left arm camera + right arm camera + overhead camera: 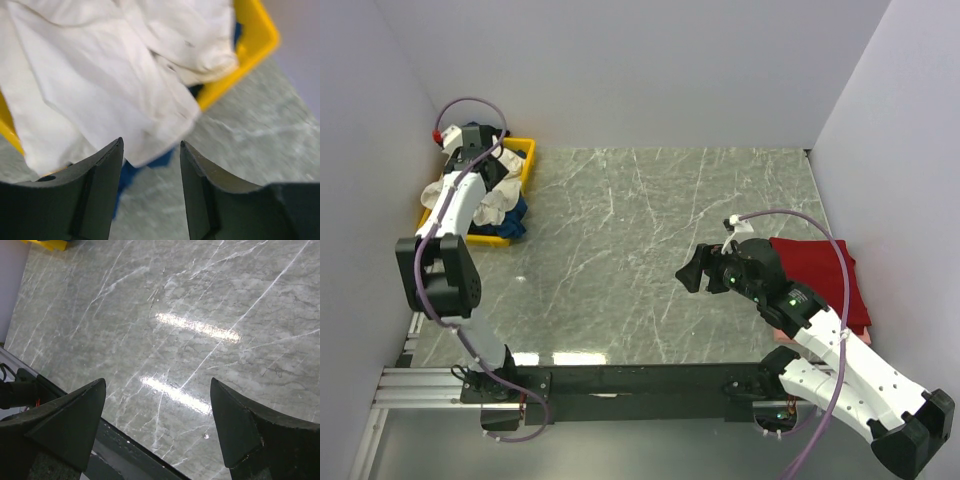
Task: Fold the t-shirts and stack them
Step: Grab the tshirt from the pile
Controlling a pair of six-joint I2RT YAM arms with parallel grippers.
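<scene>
A cream-white t-shirt (496, 196) lies crumpled over a dark teal-blue t-shirt (513, 222) in the yellow tray (526, 160) at the far left. My left gripper (480, 160) hovers over the tray. In the left wrist view its jaws (151, 142) are open and empty, just above the cream-white shirt (100, 75), with the blue shirt (127, 172) peeking out beneath it. A folded red t-shirt (820, 280) lies at the right edge on a pale pink one (778, 336). My right gripper (692, 272) is open and empty above bare table left of the red shirt; it also shows in the right wrist view (157, 382).
The tray's yellow rim (255, 35) stands against the left wall. The marble table (640, 250) runs between tray and red shirt. White walls close in the left, back and right. The tray's corner shows far off in the right wrist view (45, 244).
</scene>
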